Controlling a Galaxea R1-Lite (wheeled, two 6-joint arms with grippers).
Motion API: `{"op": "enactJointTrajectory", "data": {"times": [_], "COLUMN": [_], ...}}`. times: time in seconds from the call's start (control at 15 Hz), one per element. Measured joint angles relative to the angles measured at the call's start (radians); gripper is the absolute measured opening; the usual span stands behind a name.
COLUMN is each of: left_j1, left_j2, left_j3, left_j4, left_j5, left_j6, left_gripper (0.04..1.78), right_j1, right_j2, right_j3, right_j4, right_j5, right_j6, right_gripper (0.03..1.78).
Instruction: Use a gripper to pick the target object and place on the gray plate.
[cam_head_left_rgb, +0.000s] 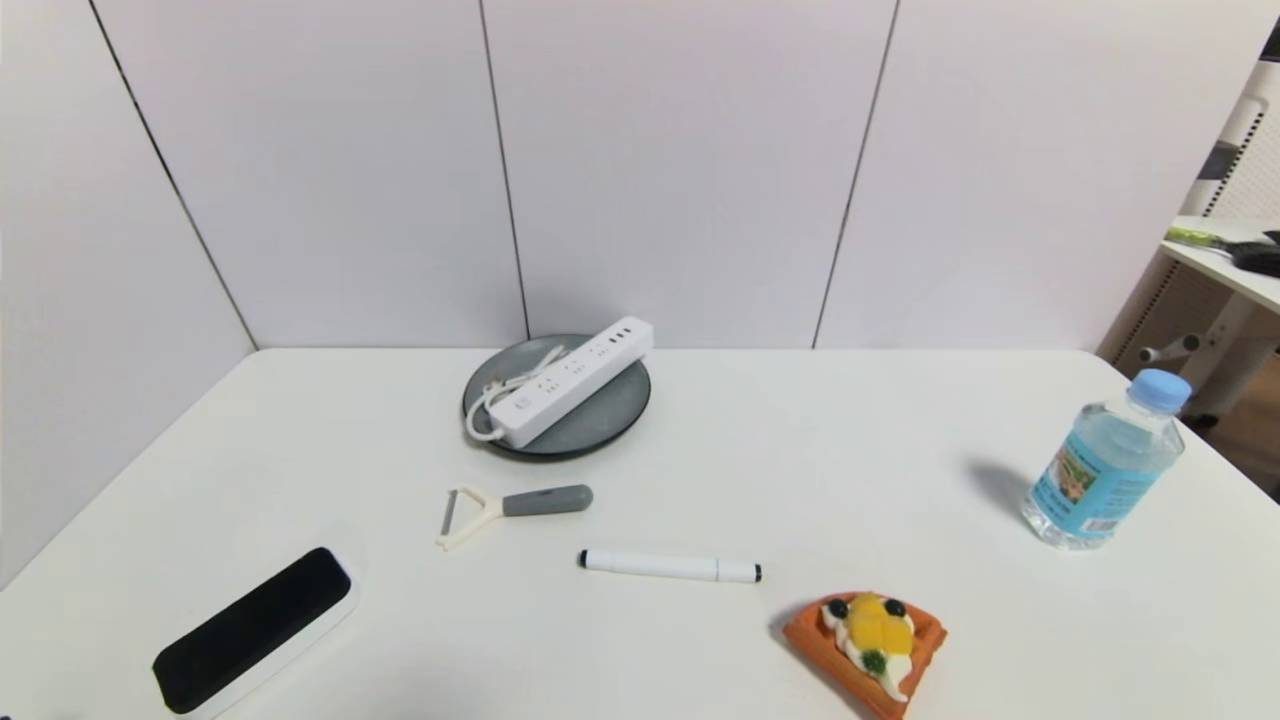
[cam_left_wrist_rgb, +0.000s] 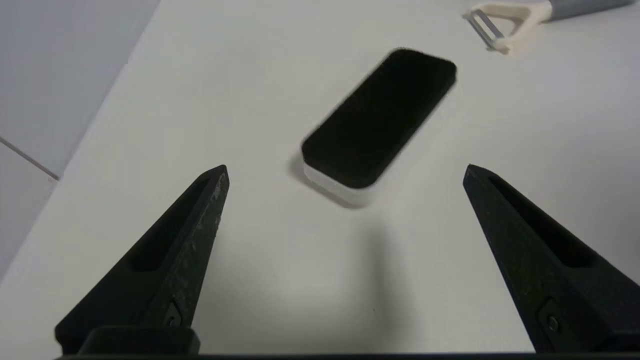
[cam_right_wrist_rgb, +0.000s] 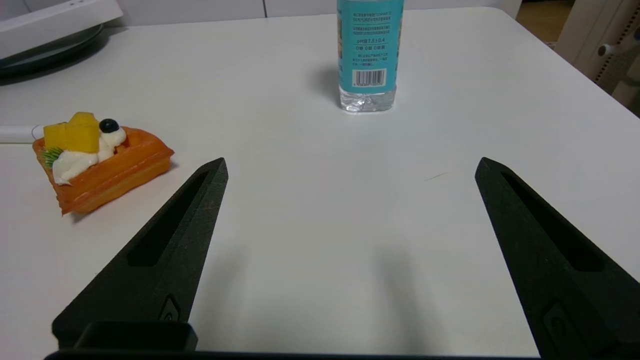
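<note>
The left gripper (cam_left_wrist_rgb: 345, 172) hovers above the white table (cam_head_left_rgb: 760, 470) with its jaws spread wide and nothing between them. Just ahead of the jaws, roughly centred on the gap, lies a black-topped eraser (cam_left_wrist_rgb: 379, 120) on a white base, set at a slant. Farther ahead and toward the right finger's side lies a peeler (cam_left_wrist_rgb: 520, 17) with a cream head and gray handle.

In the head view, neither arm shows. The power strip (cam_head_left_rgb: 572, 381) rests diagonally across the gray plate (cam_head_left_rgb: 600, 420) at the far side of the table, against the wall; one end overhangs the rim, and its coiled cord (cam_head_left_rgb: 500, 392) lies on the plate beside it. Nearer than the plate lie the peeler and a white marker pen (cam_head_left_rgb: 668, 566).

The right gripper (cam_right_wrist_rgb: 350, 167) also hangs over bare table, jaws wide apart and empty. A toy waffle (cam_right_wrist_rgb: 97, 160) with fruit sits beside and outside its left finger. A water bottle (cam_right_wrist_rgb: 369, 52) stands upright well ahead of the gap. Plate and strip show far off beyond the waffle.
</note>
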Motion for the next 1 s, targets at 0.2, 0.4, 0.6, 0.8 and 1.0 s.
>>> {"op": "enactJointTrajectory", "data": {"times": [0.2,0.4,0.6,0.8,1.0], "left_j1": [-0.002,-0.001,-0.001,0.0,0.0], "left_j2": [-0.136,-0.234,-0.269,-0.277,-0.279], "left_j3": [0.008,0.01,0.01,0.01,0.01], "left_j4": [0.1,0.107,0.107,0.107,0.107], "left_j5": [-0.034,-0.003,-0.003,-0.003,-0.003], "left_j6": [-0.068,-0.156,-0.159,-0.158,-0.159], "left_gripper": [1.69,1.69,1.69,1.69,1.69], "right_j1": [0.0,0.0,0.0,0.0,0.0], "right_j2": [0.0,0.0,0.0,0.0,0.0], "right_j3": [0.0,0.0,0.0,0.0,0.0], "right_j4": [0.0,0.0,0.0,0.0,0.0], "right_j5": [0.0,0.0,0.0,0.0,0.0], "right_j6": [0.0,0.0,0.0,0.0,0.0], "right_gripper": [1.71,1.71,1.71,1.71,1.71]}}
